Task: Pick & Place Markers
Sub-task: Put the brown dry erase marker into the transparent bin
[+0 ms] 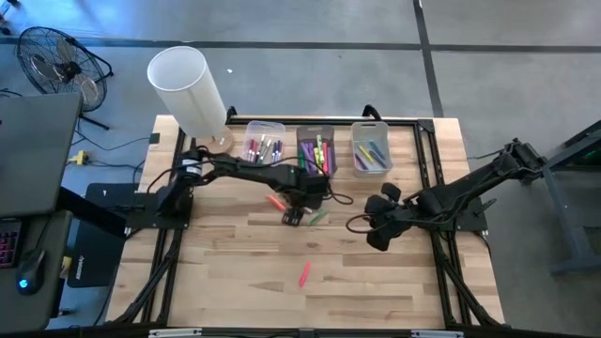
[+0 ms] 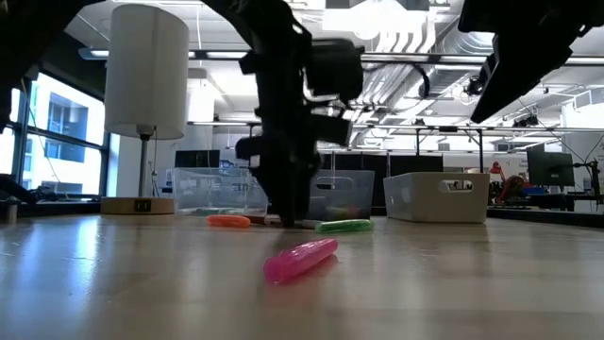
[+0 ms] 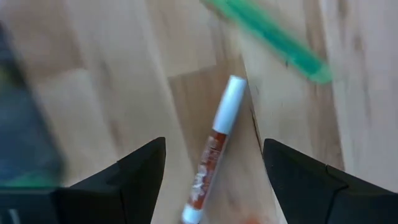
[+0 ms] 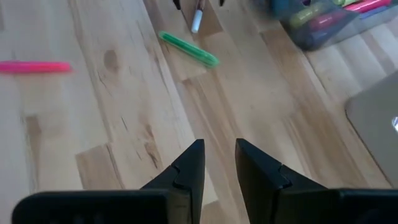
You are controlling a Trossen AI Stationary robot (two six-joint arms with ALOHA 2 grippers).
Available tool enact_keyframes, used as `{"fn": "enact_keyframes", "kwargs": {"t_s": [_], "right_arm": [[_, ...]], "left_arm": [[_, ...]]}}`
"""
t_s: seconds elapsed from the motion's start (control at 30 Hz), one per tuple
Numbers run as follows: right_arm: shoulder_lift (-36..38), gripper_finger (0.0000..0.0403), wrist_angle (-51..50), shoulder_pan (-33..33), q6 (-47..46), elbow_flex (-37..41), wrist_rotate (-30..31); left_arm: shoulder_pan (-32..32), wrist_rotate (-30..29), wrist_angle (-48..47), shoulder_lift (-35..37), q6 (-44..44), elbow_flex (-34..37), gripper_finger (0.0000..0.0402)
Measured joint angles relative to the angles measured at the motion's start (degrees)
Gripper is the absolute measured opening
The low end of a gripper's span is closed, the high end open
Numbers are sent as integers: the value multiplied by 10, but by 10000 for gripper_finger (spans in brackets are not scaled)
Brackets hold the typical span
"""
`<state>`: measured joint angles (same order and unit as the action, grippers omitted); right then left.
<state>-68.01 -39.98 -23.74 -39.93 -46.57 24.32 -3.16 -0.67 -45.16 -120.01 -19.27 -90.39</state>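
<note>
Four loose markers lie on the pale wooden worktop [image 1: 235, 272]: a white-barrelled marker with a reddish-brown printed band [image 3: 211, 152], a green marker [image 1: 319, 217] just beside it, an orange-red marker [image 1: 276, 201] on its other side, and a pink marker [image 1: 304, 274] well apart toward the near edge. Remaining markers are already sorted into three rectangular plastic bins [image 1: 264, 128] ranged along the far edge, so the task appears well advanced. Left gripper [image 1: 293, 217] is lowered over the white-barrelled marker with its fingers spread wide, one on each side of the barrel and not touching it; this straddling position is judged to be the set-up for a pinch across the barrel. The barrel lies roughly midway in the gap, which favours a centred grip, but the green marker lies near enough that a finger could nudge it on closing. Right gripper [image 1: 374, 237] hangs above bare worktop, clear of the markers, its fingers close together with a narrow gap and nothing between them; it is judged to be waiting. A white cylindrical lamp [image 1: 188, 86] stands at the far left corner
</note>
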Motion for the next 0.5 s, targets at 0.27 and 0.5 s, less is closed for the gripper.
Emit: {"fn": "enact_keyframes", "kwargs": {"t_s": [0.27, 0.5], "right_arm": [[3, 78, -8, 1, 27, 0, 17], [3, 78, -9, 1, 29, 0, 24]], "left_arm": [[6, -15, -14, -19, 16, -1, 233], [6, -12, -10, -20, 17, 1, 145]]}}
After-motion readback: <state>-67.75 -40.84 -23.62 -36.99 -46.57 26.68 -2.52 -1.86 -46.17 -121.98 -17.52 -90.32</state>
